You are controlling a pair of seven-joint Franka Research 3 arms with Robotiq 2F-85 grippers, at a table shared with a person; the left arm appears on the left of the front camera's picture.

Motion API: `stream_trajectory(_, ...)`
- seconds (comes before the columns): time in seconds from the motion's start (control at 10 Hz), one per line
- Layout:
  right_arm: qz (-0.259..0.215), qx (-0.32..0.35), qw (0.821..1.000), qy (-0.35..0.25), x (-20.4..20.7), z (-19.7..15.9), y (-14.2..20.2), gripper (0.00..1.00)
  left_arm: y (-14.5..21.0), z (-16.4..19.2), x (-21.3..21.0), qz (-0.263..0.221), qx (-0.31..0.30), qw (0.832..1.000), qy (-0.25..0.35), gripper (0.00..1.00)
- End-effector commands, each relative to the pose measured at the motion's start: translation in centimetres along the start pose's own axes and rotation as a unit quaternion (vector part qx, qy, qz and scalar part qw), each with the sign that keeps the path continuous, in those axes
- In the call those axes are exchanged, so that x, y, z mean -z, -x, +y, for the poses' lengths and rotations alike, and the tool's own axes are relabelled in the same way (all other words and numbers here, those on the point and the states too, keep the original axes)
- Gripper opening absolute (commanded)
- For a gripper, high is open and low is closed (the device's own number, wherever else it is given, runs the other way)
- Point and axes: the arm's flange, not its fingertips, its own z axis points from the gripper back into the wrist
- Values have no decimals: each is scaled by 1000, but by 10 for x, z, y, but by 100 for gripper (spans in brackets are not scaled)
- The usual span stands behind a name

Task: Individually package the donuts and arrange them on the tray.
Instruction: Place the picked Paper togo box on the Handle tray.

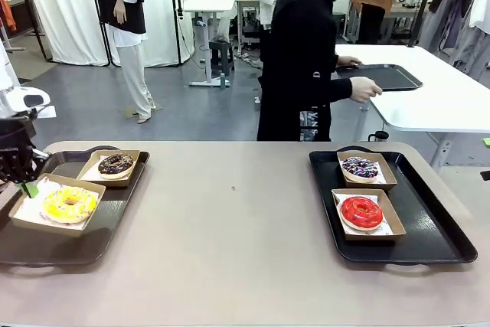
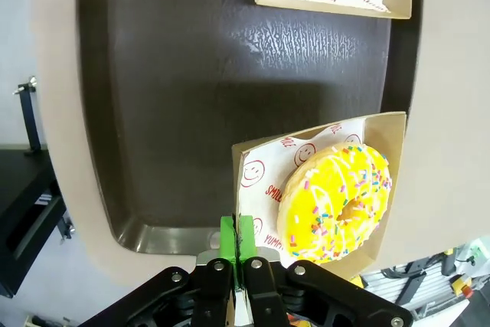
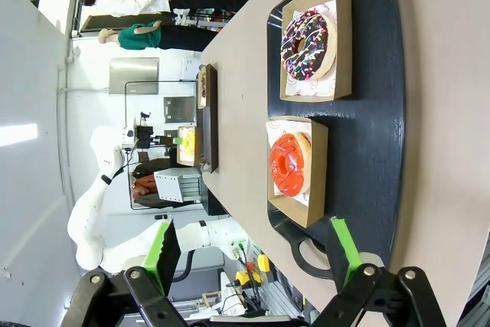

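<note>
yellow donut with rainbow sprinkles sat in paper-lined box, left gripper pinched closed beside it, right gripper wide, glossy red donut boxed

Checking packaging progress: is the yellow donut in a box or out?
In: the yellow donut sits on printed paper inside its cardboard box, held above the tray.
</note>
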Motion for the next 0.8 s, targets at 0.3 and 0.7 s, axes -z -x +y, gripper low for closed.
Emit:
stream_trajectory(0.3, -3, 7, 1000, -2, 0, 2, -1, 100, -2, -9, 25, -34, 15, 999, 20, 1)
stream_trajectory(0.7, -3, 7, 1000, -2, 0, 2, -1, 100, -13, -10, 41, -22, 7, 1000, 15, 1)
